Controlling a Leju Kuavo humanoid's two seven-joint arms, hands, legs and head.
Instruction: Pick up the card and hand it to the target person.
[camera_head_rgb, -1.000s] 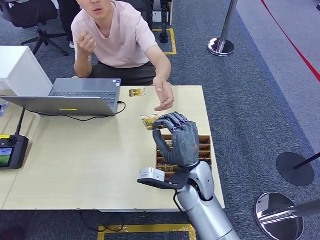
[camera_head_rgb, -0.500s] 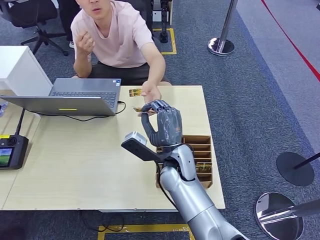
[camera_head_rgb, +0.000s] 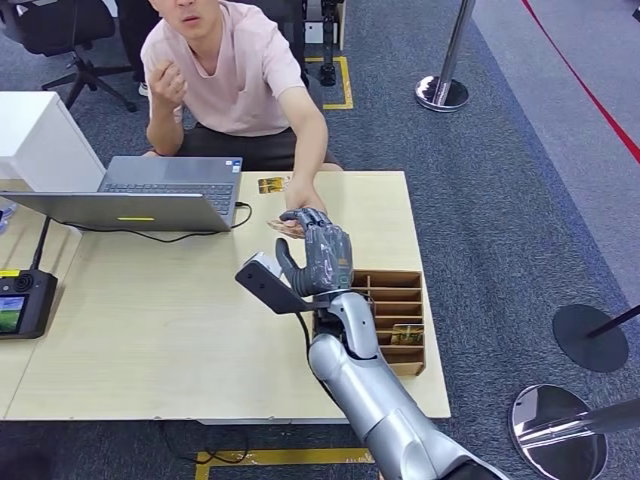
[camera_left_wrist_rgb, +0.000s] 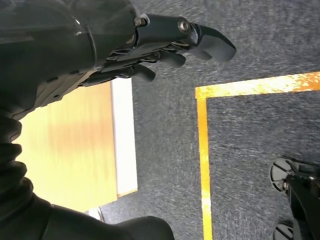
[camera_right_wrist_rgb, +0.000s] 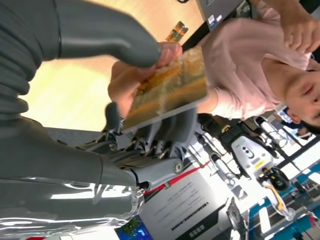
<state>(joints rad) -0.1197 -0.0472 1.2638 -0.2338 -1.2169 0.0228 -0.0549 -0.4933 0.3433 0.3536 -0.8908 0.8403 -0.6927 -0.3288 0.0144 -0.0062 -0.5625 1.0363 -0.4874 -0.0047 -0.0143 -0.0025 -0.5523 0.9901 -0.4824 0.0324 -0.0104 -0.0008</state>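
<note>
Right robot hand (camera_head_rgb: 321, 255) stretched out over the far middle of the desk (camera_head_rgb: 173, 320), thumb lifted away from the fingers (camera_right_wrist_rgb: 177, 127), the card let go into the person's hand. Card held flat and gold-brown, seen edge-on from the head view just beyond the fingertips; long axis running out past the thumb toward the person. Person's hand (camera_head_rgb: 298, 200) right at the far end of the card, its fingers (camera_right_wrist_rgb: 124, 90) holding the card in the right wrist view. Handover judged nearly complete: withdrawing the robot hand needed next. Left robot hand (camera_left_wrist_rgb: 166, 42) hanging low beside the desk edge over grey carpet, fingers loosely extended and holding nothing, far from the exchange; right arm plainly the one in play. A second card (camera_head_rgb: 273, 185) lying on the desk near the laptop (camera_head_rgb: 151, 195), and a slotted wooden card tray (camera_head_rgb: 392, 305) just beside the right forearm. Print on the held card too blurred to read; no brand or label legible anywhere.
</note>
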